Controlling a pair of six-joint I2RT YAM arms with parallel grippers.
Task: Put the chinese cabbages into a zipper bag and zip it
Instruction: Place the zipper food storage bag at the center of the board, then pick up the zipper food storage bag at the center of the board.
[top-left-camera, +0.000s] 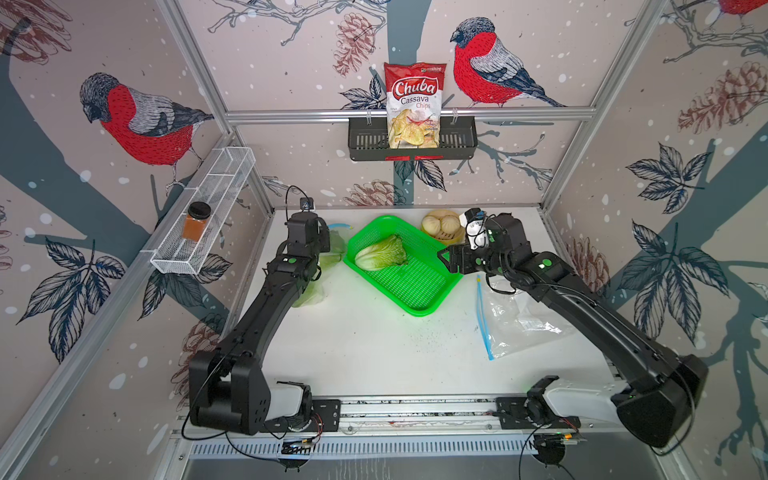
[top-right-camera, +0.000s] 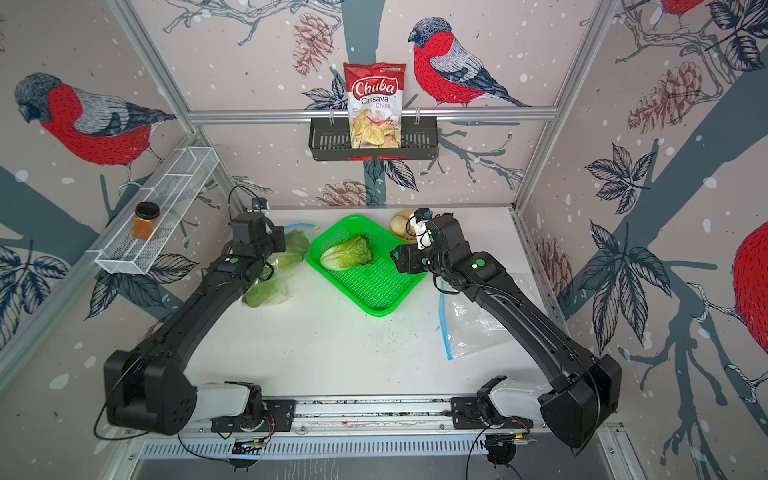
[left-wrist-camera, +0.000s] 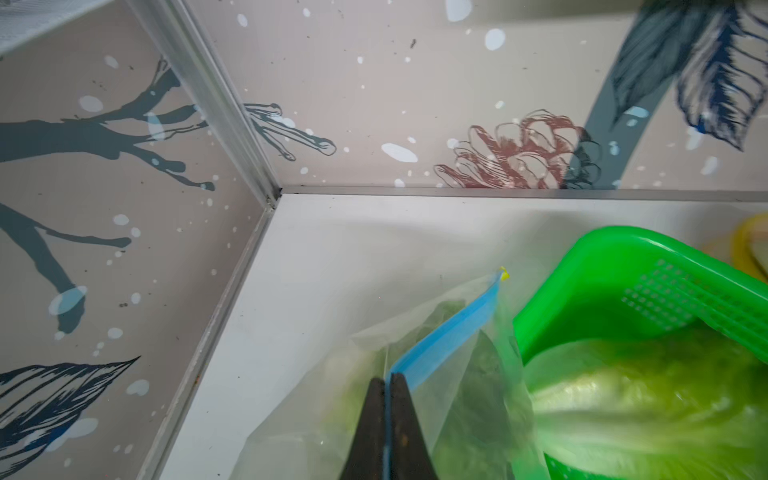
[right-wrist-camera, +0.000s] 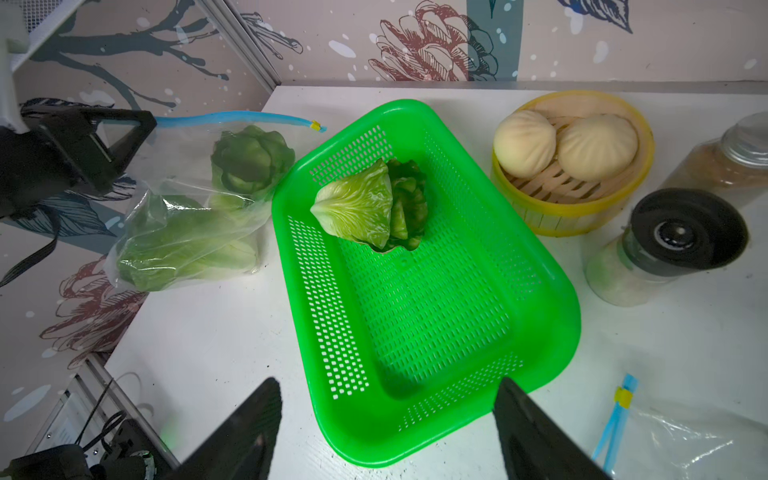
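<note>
One chinese cabbage (top-left-camera: 382, 253) (right-wrist-camera: 365, 205) lies on its side in the far end of the green basket (right-wrist-camera: 374, 453). Two more cabbages (right-wrist-camera: 251, 160) (right-wrist-camera: 187, 253) sit inside a clear zipper bag (right-wrist-camera: 183, 158) left of the basket. My left gripper (left-wrist-camera: 388, 376) is shut on that bag's blue zip strip (left-wrist-camera: 449, 332), holding the mouth end up. My right gripper (right-wrist-camera: 388, 382) hangs open above the basket's near corner, nothing between its fingers; in a top view it is at the basket's right edge (top-left-camera: 444, 257).
A second, empty zipper bag (top-left-camera: 519, 320) lies flat under the right arm. A bamboo steamer with buns (right-wrist-camera: 573, 208) and two jars (right-wrist-camera: 673, 245) stand right of the basket. On the walls hang a chips bag in a black rack (top-left-camera: 413, 104) and a wire shelf with a jar (top-left-camera: 197, 216).
</note>
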